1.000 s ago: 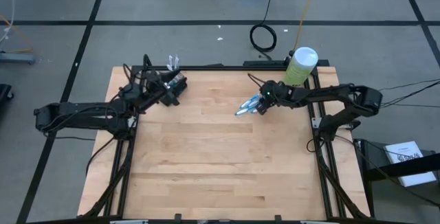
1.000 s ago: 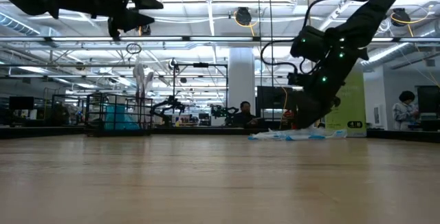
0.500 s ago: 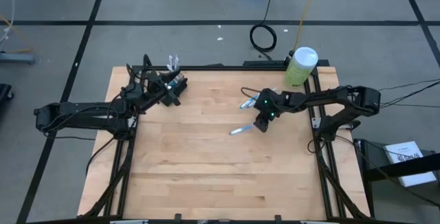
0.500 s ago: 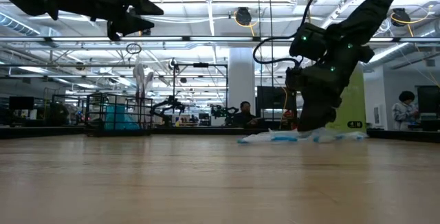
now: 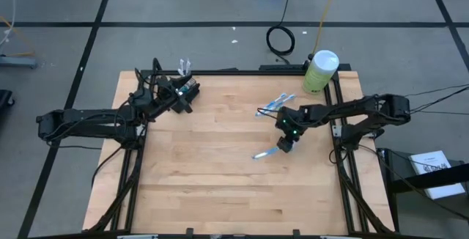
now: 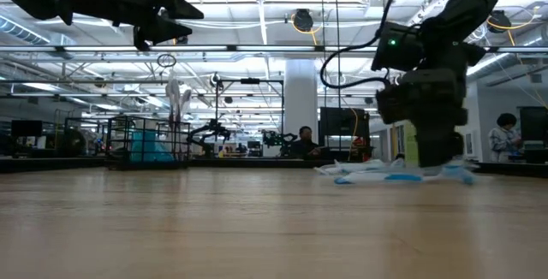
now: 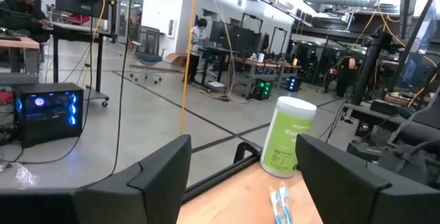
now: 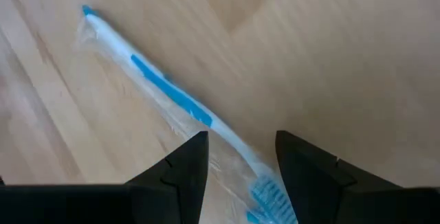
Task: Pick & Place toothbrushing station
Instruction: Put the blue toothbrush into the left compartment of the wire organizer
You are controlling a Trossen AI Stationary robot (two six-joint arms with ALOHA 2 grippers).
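Several blue-and-white toothbrushes in clear wrappers lie in a loose pile (image 5: 275,105) (image 7: 280,200) on the wooden table, at the far right. One more toothbrush (image 5: 265,152) (image 8: 158,86) lies apart from the pile, nearer the table's middle. My right gripper (image 5: 283,145) (image 8: 240,141) is part open around its head end and slants down. A few white-tipped things (image 5: 183,67) stand upright at the table's far edge, in what looks like a small dark holder. My left gripper (image 5: 188,94) (image 7: 240,155) hangs high beside them, open and holding nothing. My right gripper has the brush-head end (image 8: 265,195) of the single wrapped toothbrush between its two fingers. It comes slanting down from the table's right, roughly along the brush. The handle (image 8: 137,66) reaches past the fingertips toward the table's left, low over the wood. Whether it rests there I cannot tell.
A pale green canister with a white lid (image 5: 321,70) (image 7: 287,136) stands at the table's far right corner, behind the pile. Black frame rails (image 5: 333,133) run along the table's edges. The near half of the table (image 5: 220,188) is bare wood.
My right gripper has moved from the pile toward the table's near edge and tipped steeply downward. It has drawn one toothbrush out of the pile with it. That brush has turned and now lies apart, nearer the middle.
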